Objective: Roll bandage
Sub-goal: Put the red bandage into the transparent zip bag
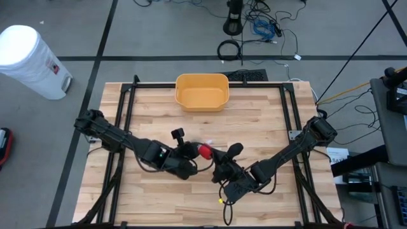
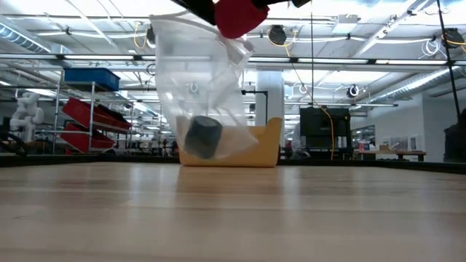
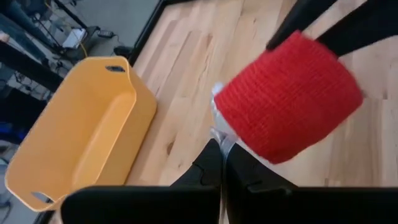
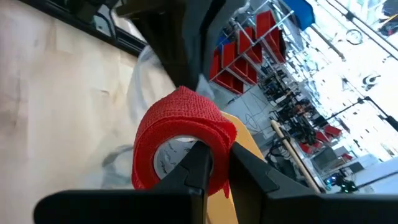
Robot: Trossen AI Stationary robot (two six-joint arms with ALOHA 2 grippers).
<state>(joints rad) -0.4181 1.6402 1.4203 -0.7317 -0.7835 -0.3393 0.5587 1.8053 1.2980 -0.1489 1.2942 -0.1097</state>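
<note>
A red bandage roll (image 1: pixel 205 151) hangs above the middle of the table, between my two grippers. My right gripper (image 4: pixel 217 155) is shut on it. Just left of it, my left gripper (image 3: pixel 222 146) is shut on a clear plastic bag (image 2: pixel 182 80). The bag hangs open-topped below the grippers. A dark roll (image 2: pixel 203 137) lies in its bottom. The red roll (image 2: pixel 237 16) sits at the bag's mouth, level with its top edge. My left gripper pinches the bag's top edge (image 3: pixel 219 134) between its two fingers, slanting down from the table's left. The bag hangs below them, clear of the table. My right gripper holds the red roll by its wall (image 4: pixel 219 140), one finger inside the hollow core and one outside. It comes nearly level from the table's right. The roll is lifted clear.
A yellow bin (image 1: pixel 201 91) stands at the table's far edge, behind the bag. Black frame rails (image 1: pixel 127 108) run along the table's left and right sides. A white bin (image 1: pixel 32 60) stands on the floor beyond the left edge. Bare wood lies in front of the arms.
</note>
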